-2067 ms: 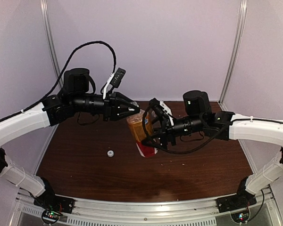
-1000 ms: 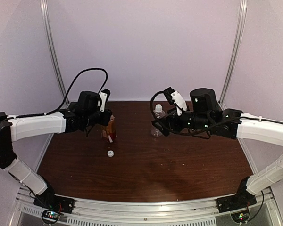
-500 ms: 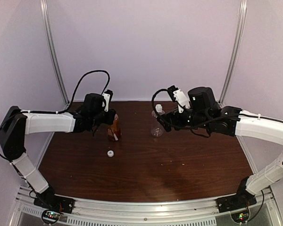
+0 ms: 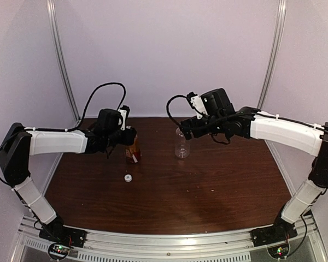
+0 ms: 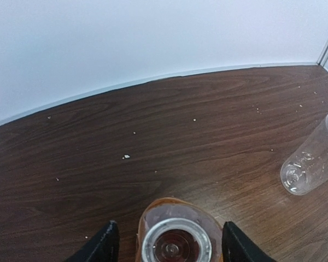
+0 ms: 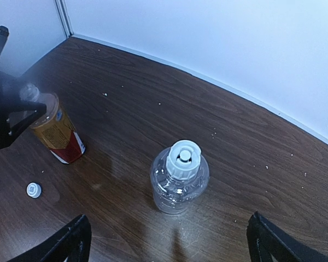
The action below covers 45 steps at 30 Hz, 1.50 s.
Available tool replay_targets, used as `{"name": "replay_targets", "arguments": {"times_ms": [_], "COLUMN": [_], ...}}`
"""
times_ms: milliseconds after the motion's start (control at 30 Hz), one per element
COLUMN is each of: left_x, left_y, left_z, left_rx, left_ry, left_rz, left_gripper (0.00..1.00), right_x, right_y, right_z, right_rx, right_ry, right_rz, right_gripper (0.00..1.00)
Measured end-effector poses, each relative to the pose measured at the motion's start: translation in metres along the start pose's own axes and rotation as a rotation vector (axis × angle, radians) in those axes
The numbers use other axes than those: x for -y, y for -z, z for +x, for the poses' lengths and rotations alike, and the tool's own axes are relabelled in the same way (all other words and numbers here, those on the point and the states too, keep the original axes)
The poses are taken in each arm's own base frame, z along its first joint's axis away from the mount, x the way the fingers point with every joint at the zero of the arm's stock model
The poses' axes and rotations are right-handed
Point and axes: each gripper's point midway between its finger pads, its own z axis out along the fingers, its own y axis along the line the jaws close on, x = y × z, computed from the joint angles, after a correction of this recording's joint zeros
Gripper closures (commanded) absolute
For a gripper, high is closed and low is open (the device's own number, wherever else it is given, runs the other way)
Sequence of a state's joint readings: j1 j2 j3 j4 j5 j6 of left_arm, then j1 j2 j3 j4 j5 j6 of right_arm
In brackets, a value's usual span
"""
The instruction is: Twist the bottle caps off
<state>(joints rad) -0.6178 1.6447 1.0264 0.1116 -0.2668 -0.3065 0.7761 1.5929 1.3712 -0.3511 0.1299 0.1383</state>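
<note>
Amber btl (image 5: 175,240) uncapped, L jaws parted astride it; R jaws spread above clear btl (image 6: 179,180).

Top ext: high at near edge, looking down across table (image 4: 208,185) twd back wall (image 4: 164,54). L wrist: close, straight above amber bottle (image 5: 175,240); R wrist: farther, oblique on clear bottle (image 6: 179,177). All share both bottles.

Amber bottle (image 5: 177,234) cut by bottom edge
</note>
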Motion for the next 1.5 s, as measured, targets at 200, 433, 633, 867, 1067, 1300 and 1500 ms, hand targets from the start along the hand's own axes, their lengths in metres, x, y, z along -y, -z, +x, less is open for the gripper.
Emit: {"name": "replay_targets", "arguments": {"times_ms": [200, 433, 633, 867, 1067, 1300, 1500], "left_x": [-0.001, -0.004, -0.008, -0.01, -0.012, -0.014, 0.0], "left_y": [0.002, 0.025, 0.06, 0.08, 0.084, 0.101, 0.125], "left_z": [-0.001, -0.022, -0.055, -0.071, -0.064, -0.072, -0.087], "left_rx": [-0.015, 0.018, 0.097, 0.143, 0.117, 0.135, 0.181], "left_ry": [0.011, 0.023, 0.044, 0.056, 0.049, 0.054, 0.057], "left_rz": [-0.009, -0.002, 0.015, 0.028, 0.024, 0.035, 0.147], "left_gripper": [0.08, 0.02, 0.02, 0.02, 0.02, 0.02, 0.02], "right_x": [0.003, 0.012, 0.021, 0.017, 0.012, 0.015, 0.013], "right_y": [-0.028, -0.059, -0.077, -0.091, -0.096, -0.101, -0.1], "right_z": [-0.004, -0.005, 0.009, 0.01, 0.005, 0.012, 0.012], "right_rx": [-0.041, -0.082, -0.135, -0.151, -0.148, -0.172, -0.182], "right_ry": [0.006, -0.005, -0.032, -0.059, -0.066, -0.078, -0.081], "right_rz": [0.0, -0.001, -0.021, -0.08, -0.114, -0.123, -0.148], "right_gripper": [0.04, 0.15, 0.26, 0.42, 0.52, 0.64, 0.82]}}
